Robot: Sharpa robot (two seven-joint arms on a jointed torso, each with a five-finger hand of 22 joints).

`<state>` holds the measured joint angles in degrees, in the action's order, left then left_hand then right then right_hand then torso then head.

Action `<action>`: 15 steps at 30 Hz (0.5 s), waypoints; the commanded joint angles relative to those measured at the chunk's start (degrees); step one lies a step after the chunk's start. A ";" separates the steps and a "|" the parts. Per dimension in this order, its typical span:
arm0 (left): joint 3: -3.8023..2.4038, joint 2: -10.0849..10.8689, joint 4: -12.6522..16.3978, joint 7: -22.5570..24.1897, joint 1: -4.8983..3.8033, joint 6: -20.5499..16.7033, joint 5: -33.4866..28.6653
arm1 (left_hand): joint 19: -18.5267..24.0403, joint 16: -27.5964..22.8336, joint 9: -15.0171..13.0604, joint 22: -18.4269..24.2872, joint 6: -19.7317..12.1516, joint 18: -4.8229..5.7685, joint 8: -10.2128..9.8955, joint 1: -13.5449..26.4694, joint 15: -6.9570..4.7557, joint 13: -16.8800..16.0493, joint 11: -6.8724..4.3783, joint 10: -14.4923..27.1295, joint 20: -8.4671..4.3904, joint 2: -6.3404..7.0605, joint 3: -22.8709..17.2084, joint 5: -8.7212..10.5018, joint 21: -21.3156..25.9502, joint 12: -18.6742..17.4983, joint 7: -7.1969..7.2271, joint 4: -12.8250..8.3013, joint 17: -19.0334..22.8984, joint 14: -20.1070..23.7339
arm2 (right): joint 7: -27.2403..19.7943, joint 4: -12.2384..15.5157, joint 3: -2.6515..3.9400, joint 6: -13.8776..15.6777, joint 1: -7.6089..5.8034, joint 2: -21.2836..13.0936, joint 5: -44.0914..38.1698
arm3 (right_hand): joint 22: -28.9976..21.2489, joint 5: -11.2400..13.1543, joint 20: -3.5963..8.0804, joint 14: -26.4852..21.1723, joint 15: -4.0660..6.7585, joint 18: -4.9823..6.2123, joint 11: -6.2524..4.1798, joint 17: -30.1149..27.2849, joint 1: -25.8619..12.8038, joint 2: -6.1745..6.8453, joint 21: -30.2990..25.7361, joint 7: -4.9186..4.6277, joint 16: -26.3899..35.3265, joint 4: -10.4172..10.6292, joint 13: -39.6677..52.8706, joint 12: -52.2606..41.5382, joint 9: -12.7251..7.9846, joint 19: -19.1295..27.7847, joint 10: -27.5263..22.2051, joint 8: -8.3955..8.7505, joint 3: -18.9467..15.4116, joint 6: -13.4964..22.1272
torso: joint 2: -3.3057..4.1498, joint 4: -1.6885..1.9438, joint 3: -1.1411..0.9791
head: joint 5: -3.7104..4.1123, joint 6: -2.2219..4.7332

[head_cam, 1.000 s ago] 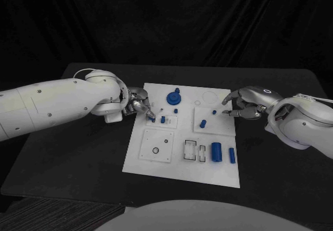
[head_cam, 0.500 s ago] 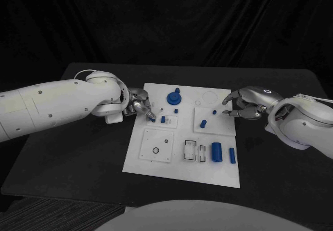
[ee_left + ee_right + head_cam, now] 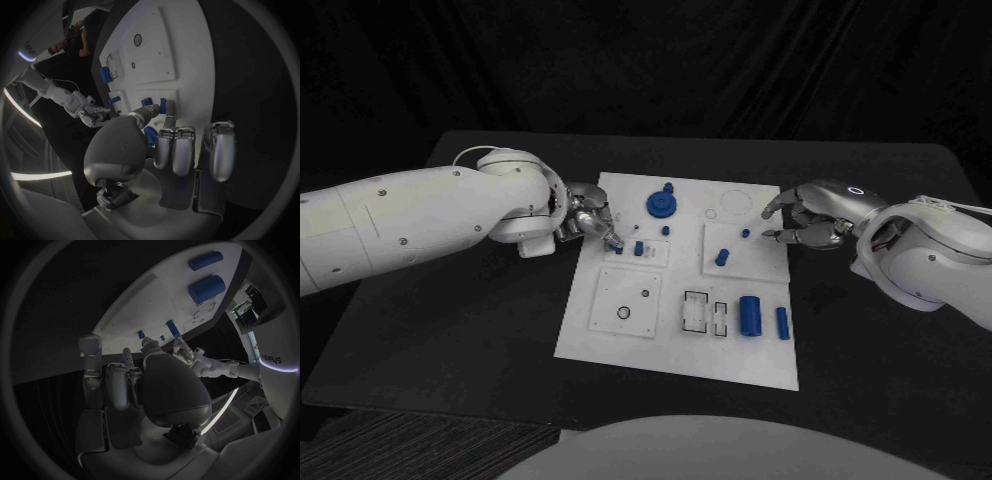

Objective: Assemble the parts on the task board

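The white task board (image 3: 733,340) lies mid-table. My left hand (image 3: 589,222) is at its left edge, thumb and a finger closed round the small blue peg (image 3: 617,247) that stands in a small oblong plate; the peg (image 3: 162,106) shows just past the fingertips (image 3: 167,122), the other fingers curled. My right hand (image 3: 805,222) hovers over the board's right edge, fingers bent and apart, holding nothing, with a tiny blue piece (image 3: 746,233) just off its thumb. A blue gear (image 3: 662,206) sits near the board's far edge.
Near the board's front lie a blue cylinder (image 3: 750,315) and a slimmer blue bar (image 3: 782,322). A blue peg (image 3: 723,256) stands mid-board, another (image 3: 639,248) beside the held one. Black table (image 3: 444,340) surrounds the board on both sides.
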<state>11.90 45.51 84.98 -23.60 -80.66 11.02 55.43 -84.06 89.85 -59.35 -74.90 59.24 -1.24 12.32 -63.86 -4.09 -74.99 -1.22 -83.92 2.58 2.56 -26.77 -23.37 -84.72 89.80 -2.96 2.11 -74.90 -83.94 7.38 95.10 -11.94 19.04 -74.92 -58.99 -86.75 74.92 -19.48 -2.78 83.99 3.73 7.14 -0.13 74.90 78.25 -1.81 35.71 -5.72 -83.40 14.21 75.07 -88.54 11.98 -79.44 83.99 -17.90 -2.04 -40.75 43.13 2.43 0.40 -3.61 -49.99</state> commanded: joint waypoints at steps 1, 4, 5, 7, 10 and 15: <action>0.27 0.10 0.02 -0.17 0.44 0.18 0.10 | -2.53 0.15 -0.09 -13.10 -0.04 -0.25 0.10 0.02 0.43 -15.01 0.15 -6.08 0.22 -0.57 -3.41 -0.26 0.30 0.20 0.31 -2.98 -15.10 -6.06 | 1.15 -0.02 0.02 -0.30 0.25 -0.04 0.04 | 2.92 -0.33 -0.09 3.80 -0.34 1.05 0.36 8.34 0.55 0.03 -0.30 -0.01 0.39 -0.42 11.85 0.28 -0.10 0.36 3.46 0.22 -0.02 -0.42 | -0.02 -0.01 -0.03 | -0.03 -0.01; 0.27 0.16 0.08 -0.13 0.45 0.03 0.10 | -2.53 0.15 -0.09 -13.10 -0.04 -0.25 0.10 0.02 0.43 -15.01 0.15 -6.08 0.22 -0.57 -3.41 -0.26 0.30 0.20 0.31 -2.98 -15.10 -6.06 | 1.21 -0.04 0.02 -0.32 0.36 -0.04 0.04 | 2.92 -0.33 -0.09 3.80 -0.34 1.05 0.36 8.34 0.55 0.03 -0.30 -0.01 0.39 -0.42 11.85 0.28 -0.10 0.36 3.46 0.22 -0.02 -0.42 | -0.01 -0.04 -0.02 | -0.09 -0.01; 0.27 0.17 0.10 -0.11 0.45 -0.03 0.10 | -2.53 0.15 -0.09 -13.10 -0.04 -0.25 0.10 0.02 0.43 -15.01 0.15 -6.08 0.22 -0.57 -3.41 -0.26 0.30 0.20 0.31 -2.98 -15.10 -6.06 | 1.23 -0.04 0.02 -0.33 0.39 -0.04 0.04 | 2.92 -0.33 -0.09 3.80 -0.34 1.05 0.36 8.34 0.55 0.03 -0.30 -0.01 0.39 -0.42 11.85 0.28 -0.10 0.36 3.46 0.22 -0.02 -0.42 | -0.03 -0.05 -0.02 | -0.08 -0.01; 0.27 0.21 0.14 -0.06 0.46 -0.09 0.10 | -2.53 0.15 -0.09 -13.10 -0.04 -0.25 0.10 0.02 0.43 -15.01 0.15 -6.08 0.22 -0.57 -3.41 -0.26 0.30 0.20 0.31 -2.98 -15.10 -6.06 | 1.28 -0.04 0.02 -0.36 0.44 -0.05 0.04 | 2.90 -0.36 -0.10 3.79 -0.34 1.05 0.36 8.34 0.60 0.01 -0.38 -0.02 0.39 -0.43 11.77 0.33 -0.11 0.38 3.39 0.24 0.01 -0.42 | -0.04 -0.05 -0.01 | -0.08 -0.01; 0.27 0.28 0.20 0.01 0.46 -0.19 0.10 | -2.52 0.15 -0.11 -13.10 -0.04 -0.26 0.12 0.01 0.43 -15.01 0.15 -6.08 0.22 -0.55 -3.44 -0.28 0.31 0.20 0.31 -3.02 -15.10 -6.06 | 1.32 -0.05 0.02 -0.35 0.48 -0.06 0.04 | 2.90 -0.36 -0.10 3.79 -0.34 1.05 0.36 8.34 0.60 0.01 -0.38 -0.02 0.39 -0.43 11.77 0.33 -0.11 0.38 3.39 0.24 0.01 -0.42 | -0.01 -0.02 -0.01 | -0.02 -0.01; 0.27 0.37 0.23 0.16 0.46 -0.35 0.10 | -2.49 0.15 -0.13 -13.08 -0.05 -0.27 0.13 0.01 0.43 -15.01 0.15 -6.08 0.22 -0.51 -3.47 -0.30 0.36 0.20 0.31 -3.07 -15.10 -6.06 | 1.37 -0.09 0.02 -0.39 0.53 -0.05 0.04 | 2.87 -0.42 -0.10 3.77 -0.34 1.07 0.37 8.29 0.68 -0.01 -0.56 -0.02 0.46 -0.48 11.75 0.35 -0.13 0.42 3.36 0.27 0.04 -0.42 | -0.02 0.00 -0.01 | -0.04 -0.01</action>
<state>11.95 45.81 85.22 -23.34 -80.56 10.57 55.41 -84.06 89.85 -59.41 -74.90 59.06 -1.24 12.31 -63.83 -4.09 -74.99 -1.22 -83.92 2.58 2.59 -26.77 -23.36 -84.72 89.80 -2.96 2.11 -74.90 -83.94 7.60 95.01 -11.95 18.94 -74.54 -59.01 -86.67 74.94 -19.72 -2.78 83.99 3.73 7.15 -0.13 74.90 78.24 -1.81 35.26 -5.72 -83.14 14.05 75.06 -88.54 11.90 -79.43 83.99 -17.90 -1.88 -40.75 43.11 2.40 0.38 -3.66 -49.99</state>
